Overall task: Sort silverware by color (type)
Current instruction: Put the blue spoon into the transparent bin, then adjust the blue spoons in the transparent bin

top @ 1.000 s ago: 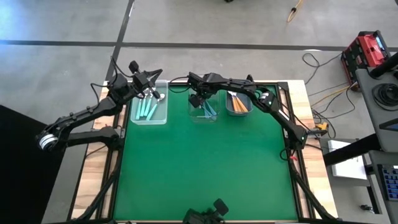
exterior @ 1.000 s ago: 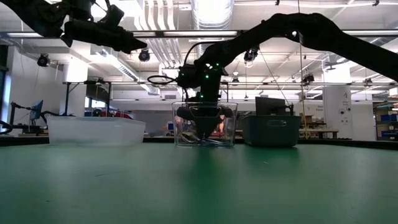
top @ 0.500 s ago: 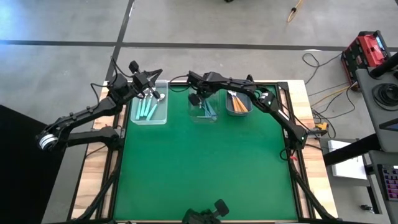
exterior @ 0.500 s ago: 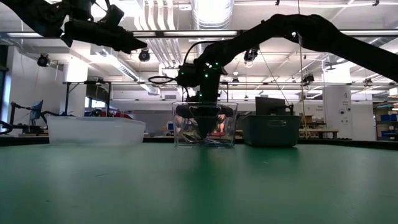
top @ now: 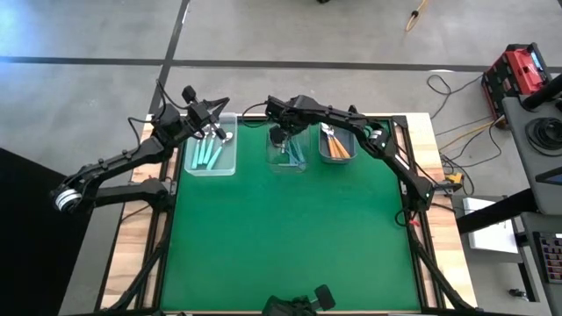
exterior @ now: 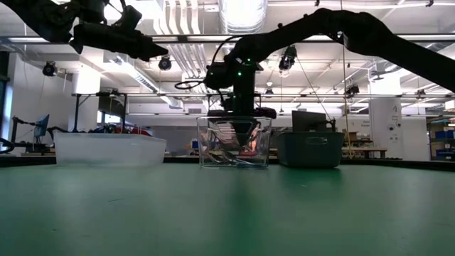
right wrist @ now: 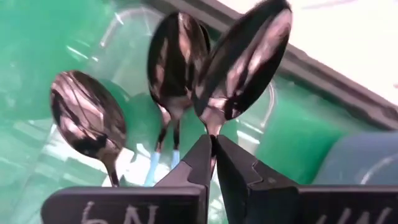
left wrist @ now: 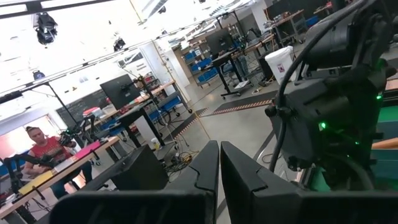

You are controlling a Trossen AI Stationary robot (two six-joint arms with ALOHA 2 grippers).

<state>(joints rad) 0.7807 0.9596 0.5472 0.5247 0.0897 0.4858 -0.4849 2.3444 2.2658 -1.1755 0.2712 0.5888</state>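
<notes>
Sorting looks well under way: spoons sit in all three bins, and one more is pinched up out of the middle one.

From above, mint-handled spoons [top: 207,153] lie in the clear left bin [top: 230,167], blue-handled ones [top: 297,156] in the clear middle bin [top: 274,165], orange-handled ones [top: 332,142] in the grey right bin [top: 350,155]; the left gripper [top: 219,132] hovers there, fingers together, empty. At table level the right gripper [exterior: 240,125] hangs over the middle bin. Its wrist camera shows it clamped on a dark-bowled spoon [right wrist: 244,65], handle colour hidden; three spoons remain below.
</notes>
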